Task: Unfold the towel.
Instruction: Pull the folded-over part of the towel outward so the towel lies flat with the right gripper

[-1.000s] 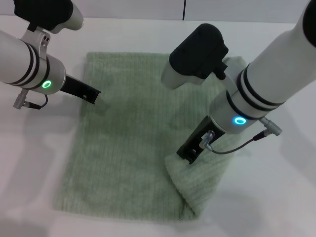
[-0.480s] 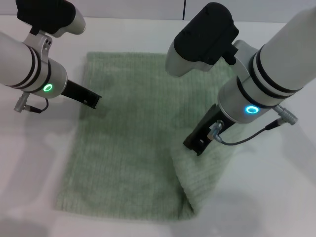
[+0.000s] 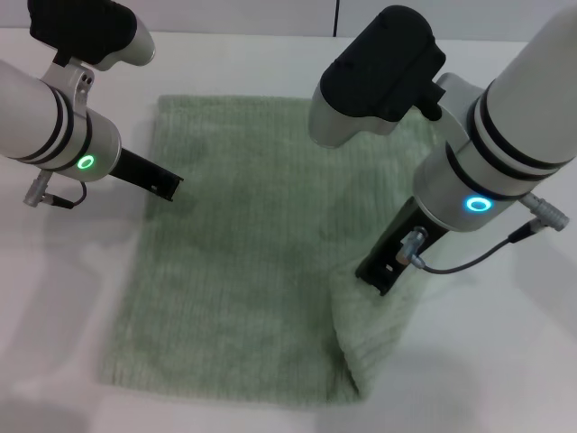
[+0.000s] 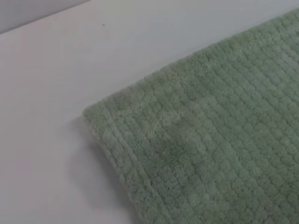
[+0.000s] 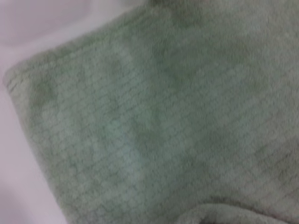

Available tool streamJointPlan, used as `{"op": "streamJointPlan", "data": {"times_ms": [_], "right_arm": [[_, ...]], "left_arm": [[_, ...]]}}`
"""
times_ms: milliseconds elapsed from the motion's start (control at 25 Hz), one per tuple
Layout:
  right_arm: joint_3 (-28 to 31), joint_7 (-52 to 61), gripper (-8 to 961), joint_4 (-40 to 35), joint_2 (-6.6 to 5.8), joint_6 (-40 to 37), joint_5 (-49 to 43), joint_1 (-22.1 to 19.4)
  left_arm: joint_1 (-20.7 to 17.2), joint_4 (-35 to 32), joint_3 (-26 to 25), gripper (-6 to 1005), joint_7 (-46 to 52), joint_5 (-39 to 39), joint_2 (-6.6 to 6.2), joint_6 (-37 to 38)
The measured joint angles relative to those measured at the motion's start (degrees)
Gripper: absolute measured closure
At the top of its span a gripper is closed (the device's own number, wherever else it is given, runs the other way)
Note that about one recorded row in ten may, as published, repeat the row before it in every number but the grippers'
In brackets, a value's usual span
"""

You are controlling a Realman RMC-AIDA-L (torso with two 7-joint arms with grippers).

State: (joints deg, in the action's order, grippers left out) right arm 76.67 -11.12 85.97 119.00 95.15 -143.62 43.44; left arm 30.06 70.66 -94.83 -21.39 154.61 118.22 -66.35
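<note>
White table (image 3: pixel 505 379) carries the sage-green towel (image 3: pixel 243 262), spread mostly flat with its near-right corner bunched up. Right gripper (image 3: pixel 379 275) sits at that raised fold, left gripper (image 3: pixel 167 187) at the towel's left edge; fingers are closed on the right one, can't tell finger state for the left.

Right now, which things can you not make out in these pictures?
- Left claw, head view: can't tell if it pinches the cloth.
- Both wrist views: only cloth and table, no claw.
</note>
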Motion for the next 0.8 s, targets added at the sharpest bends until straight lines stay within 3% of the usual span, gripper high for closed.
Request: {"op": "streamJointPlan", "data": {"times_ms": [800], "right_arm": [[-0.4,1.3,947,-0.3,-0.17,3.7,-0.7,-0.6]], "left_arm": [[2.3,-3.4,0.0,956,-0.3,0.1,-0.08,0.2]]}}
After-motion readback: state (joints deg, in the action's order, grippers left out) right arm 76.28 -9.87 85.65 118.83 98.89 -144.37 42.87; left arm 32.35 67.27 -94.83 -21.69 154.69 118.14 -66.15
